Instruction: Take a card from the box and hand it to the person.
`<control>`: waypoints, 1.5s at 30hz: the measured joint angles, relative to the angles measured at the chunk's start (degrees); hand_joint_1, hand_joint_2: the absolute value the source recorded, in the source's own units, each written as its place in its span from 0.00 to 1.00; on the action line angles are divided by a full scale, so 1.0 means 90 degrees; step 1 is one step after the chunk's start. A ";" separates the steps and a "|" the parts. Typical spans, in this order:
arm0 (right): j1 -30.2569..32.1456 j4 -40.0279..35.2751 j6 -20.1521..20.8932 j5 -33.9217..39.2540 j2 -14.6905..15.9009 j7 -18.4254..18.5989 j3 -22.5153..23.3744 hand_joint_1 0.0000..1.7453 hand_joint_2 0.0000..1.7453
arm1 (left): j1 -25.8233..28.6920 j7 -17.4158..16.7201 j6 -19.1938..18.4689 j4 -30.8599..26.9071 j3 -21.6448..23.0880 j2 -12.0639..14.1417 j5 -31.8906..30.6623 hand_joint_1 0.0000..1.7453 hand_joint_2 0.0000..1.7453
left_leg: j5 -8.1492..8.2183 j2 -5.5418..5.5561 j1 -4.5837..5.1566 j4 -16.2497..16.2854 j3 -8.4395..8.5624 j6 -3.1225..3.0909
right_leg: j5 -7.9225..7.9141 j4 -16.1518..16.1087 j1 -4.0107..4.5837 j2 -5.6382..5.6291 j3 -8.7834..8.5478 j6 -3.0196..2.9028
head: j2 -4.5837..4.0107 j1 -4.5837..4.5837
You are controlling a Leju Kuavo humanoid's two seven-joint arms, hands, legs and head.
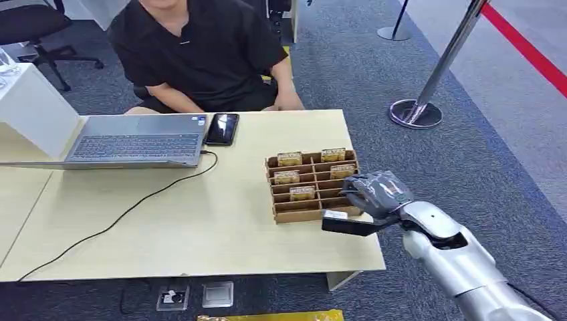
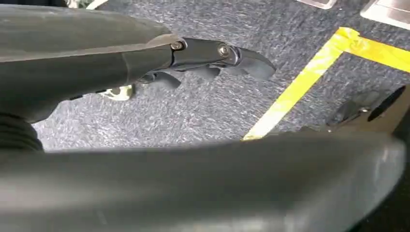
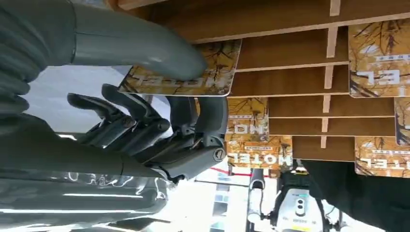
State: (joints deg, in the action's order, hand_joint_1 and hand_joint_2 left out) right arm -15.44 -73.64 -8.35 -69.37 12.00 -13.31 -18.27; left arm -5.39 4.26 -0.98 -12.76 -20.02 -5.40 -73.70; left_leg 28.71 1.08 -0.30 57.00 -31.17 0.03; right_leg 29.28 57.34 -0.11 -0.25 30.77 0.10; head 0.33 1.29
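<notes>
A: Since the card [image 3: 193, 77] looks thin, light and glossy (likely slick), where should it be held?

B: By its free edge, flat faces pinched. The right hand [image 1: 376, 194] already clamps it between thumb and fingers, at the box's [image 1: 294, 212] four o'clock corner.

A: And the left hand [image 2: 203, 60]?

B: Empty, fingers apart, above carpet.

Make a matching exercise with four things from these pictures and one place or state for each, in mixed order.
Things:
1. laptop
2. phone
3. card box
4. right hand

Places or states:
A. at the right side of the box
B. open, at the table's far left
C. lying beside the laptop
D. wooden, with cards in its slots

Pairs: 1-B, 2-C, 3-D, 4-A
</notes>
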 joint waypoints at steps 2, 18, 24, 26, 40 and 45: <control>0.0038 -0.0046 -0.0024 0.0058 0.0000 -0.0007 0.0032 1.00 1.00 | -0.0010 0.0000 0.0061 0.0000 0.0000 -0.0002 0.0041 0.00 0.00 | 0.0000 0.0000 0.0000 0.0000 -0.0001 0.0000 | 0.0000 0.0000 0.0000 0.0000 0.0001 0.0000 | 0.0000 0.0002; 0.0209 -0.1545 -0.2167 0.1766 -0.0369 -0.1112 0.0644 1.00 1.00 | -0.0091 -0.0131 0.0019 0.0000 0.0005 -0.0010 0.0034 0.00 0.00 | 0.0000 -0.0001 0.0000 -0.0001 0.0000 0.0000 | 0.0000 0.0000 0.0000 0.0000 0.0000 0.0000 | 0.0000 0.0010; -0.0004 -0.1622 -0.2514 0.1931 -0.0731 -0.1229 0.0588 1.00 1.00 | -0.0158 -0.0163 0.0009 0.0000 0.0005 -0.0041 0.0029 0.00 0.00 | 0.0000 -0.0003 0.0000 -0.0001 -0.0002 0.0000 | 0.0000 0.0002 0.0000 -0.0001 -0.0002 -0.0001 | 0.0000 0.0007; -0.0157 -0.1493 -0.2528 0.1935 -0.0840 -0.1226 0.0483 1.00 1.00 | -0.0188 -0.0165 -0.0005 0.0000 0.0007 -0.0056 0.0029 0.00 0.00 | -0.0001 -0.0003 0.0000 -0.0001 -0.0001 0.0000 | -0.0001 0.0002 0.0000 -0.0002 -0.0003 -0.0001 | -0.0002 0.0000; -0.1391 0.0516 -0.2552 0.2310 -0.1666 -0.1314 -0.0430 1.00 1.00 | -0.0246 -0.0197 -0.0056 0.0000 0.0010 -0.0109 0.0017 0.00 0.00 | -0.0004 -0.0003 0.0000 -0.0001 -0.0001 0.0002 | -0.0002 0.0005 0.0001 -0.0003 0.0000 -0.0002 | -0.0002 0.0005; -0.1768 0.1201 -0.2683 0.2375 -0.1918 -0.1357 -0.0580 1.00 1.00 | -0.0258 -0.0204 -0.0085 0.0000 0.0010 -0.0119 0.0000 0.00 0.00 | -0.0005 -0.0003 0.0000 -0.0001 -0.0002 0.0002 | -0.0003 0.0005 0.0000 -0.0003 0.0000 -0.0002 | 0.0000 0.0007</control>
State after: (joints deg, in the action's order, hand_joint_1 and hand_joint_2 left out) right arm -31.35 -62.82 -32.50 -48.00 -5.26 -25.53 -23.49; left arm -7.72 2.43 -1.75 -12.76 -19.93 -6.47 -73.70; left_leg 28.67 1.05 -0.30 56.99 -31.19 0.05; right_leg 29.25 57.39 -0.10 -0.28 30.77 0.08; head 0.33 1.35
